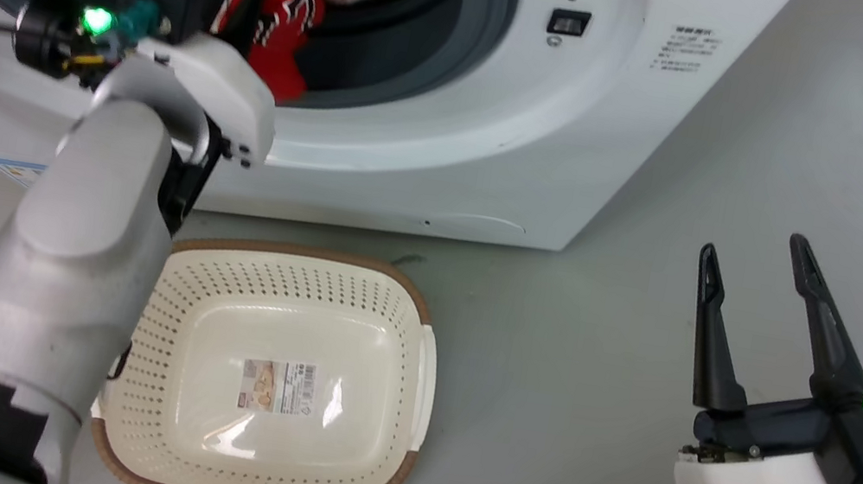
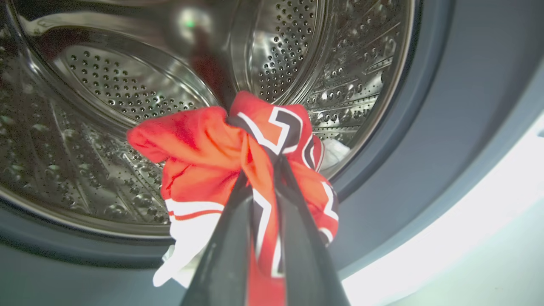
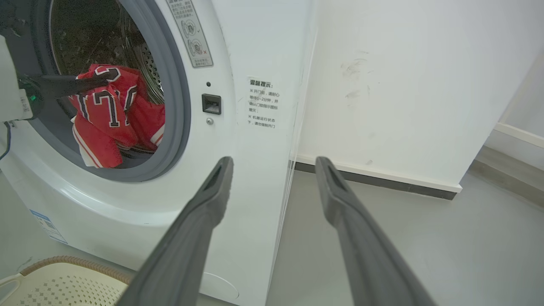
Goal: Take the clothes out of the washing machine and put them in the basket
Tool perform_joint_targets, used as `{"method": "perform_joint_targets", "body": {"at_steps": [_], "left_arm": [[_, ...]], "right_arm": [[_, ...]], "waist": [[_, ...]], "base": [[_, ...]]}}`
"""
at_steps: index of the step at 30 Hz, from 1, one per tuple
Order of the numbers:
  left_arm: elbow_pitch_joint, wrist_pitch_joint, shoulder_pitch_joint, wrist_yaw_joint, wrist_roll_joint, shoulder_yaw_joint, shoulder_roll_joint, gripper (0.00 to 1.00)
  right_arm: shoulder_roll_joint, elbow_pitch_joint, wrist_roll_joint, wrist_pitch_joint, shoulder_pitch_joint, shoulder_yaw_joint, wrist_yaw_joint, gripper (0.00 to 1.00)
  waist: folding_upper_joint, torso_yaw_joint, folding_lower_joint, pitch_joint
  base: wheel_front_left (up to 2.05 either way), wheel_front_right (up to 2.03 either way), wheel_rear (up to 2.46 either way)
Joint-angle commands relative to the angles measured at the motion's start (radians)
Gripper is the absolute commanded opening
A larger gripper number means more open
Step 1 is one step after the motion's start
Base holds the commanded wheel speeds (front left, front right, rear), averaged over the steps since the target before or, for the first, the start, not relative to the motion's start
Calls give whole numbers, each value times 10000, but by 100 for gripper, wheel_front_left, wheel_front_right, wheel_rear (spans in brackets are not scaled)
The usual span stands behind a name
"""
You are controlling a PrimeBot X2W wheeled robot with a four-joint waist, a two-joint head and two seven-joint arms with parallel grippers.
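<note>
The washing machine (image 1: 447,148) stands open, with red clothes in its steel drum (image 2: 106,85). My left gripper (image 2: 261,170) reaches into the porthole and is shut on the red jersey (image 2: 204,161), bunched around its fingertips. From the right wrist, the jersey (image 3: 106,123) hangs over the grey gasket (image 3: 178,106) with its numerals showing, and a plainer red garment (image 3: 146,121) lies behind it. The cream basket (image 1: 403,412) sits on the floor below the porthole, holding nothing. My right gripper (image 1: 754,247) hovers open over the floor to the right, with nothing between its fingers.
A white wall (image 3: 403,85) with a dark skirting strip runs right of the machine. Grey floor (image 1: 598,349) spreads between the basket and my right gripper. My pale left forearm (image 1: 93,220) overlaps the basket's left rim in the head view.
</note>
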Motion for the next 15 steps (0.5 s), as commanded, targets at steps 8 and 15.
{"method": "perform_joint_targets", "body": {"at_steps": [8,15], "left_arm": [[-2256,-65,1999,281,178,166,252,0],[-3829,-55,3086,516,268,209,503,0]], "right_arm": [[6,195,-82,-17,648,17,-7,100],[8,326,-33,-17,1071,45,-7,100]], "waist": [[-1,623,2,-1280],[-1,807,2,-1918]], "base": [[0,0,0],[0,0,0]]}}
